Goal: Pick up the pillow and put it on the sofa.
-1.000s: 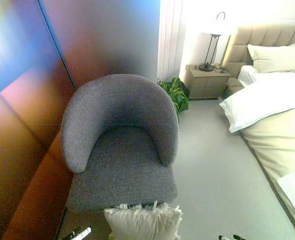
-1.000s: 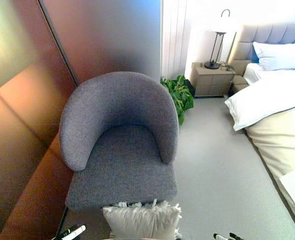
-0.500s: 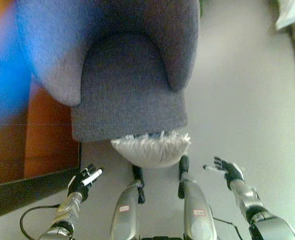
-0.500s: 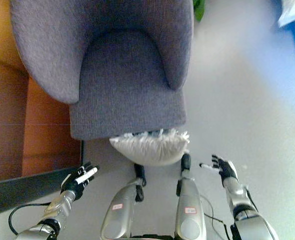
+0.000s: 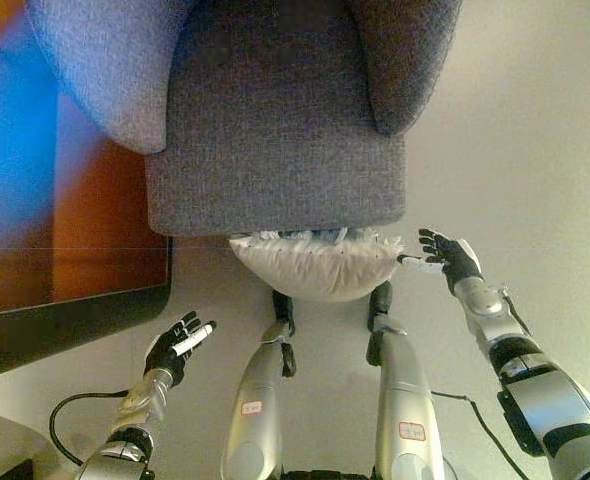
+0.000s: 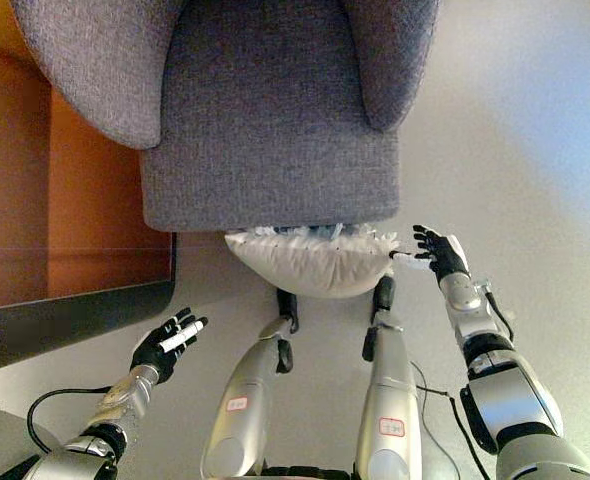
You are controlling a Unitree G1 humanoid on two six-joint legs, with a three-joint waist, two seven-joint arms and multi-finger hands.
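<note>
Left eye view: you are looking straight down at the grey sofa (image 5: 275, 120), an armchair with curved arms, filling the upper centre of the frame. The pillow (image 5: 315, 262), white with a fringed edge, lies on the pale floor (image 5: 535, 150) at frame centre, its upper edge tucked against the lower front edge of the sofa seat. Your right hand (image 5: 445, 256) sits at centre right, fingers spread and relaxed, holding nothing; one white fingertip reaches the pillow's right corner, though you cannot tell if it actually touches. Your left hand (image 5: 178, 345) shows at lower left, well apart from the pillow, fingers loosely spread, empty. A brown panel (image 5: 95, 240) with a dark lower border occupies the left side, beside the sofa. Right eye view: same layout. The pillow (image 6: 310, 258) again lies on the floor against the sofa (image 6: 270, 110) front. The right hand (image 6: 437, 252) is splayed just beside the pillow's right end, gripping nothing. The left hand (image 6: 165, 343) hangs relaxed and empty in the lower left of the frame, over bare floor (image 6: 515, 130).
</note>
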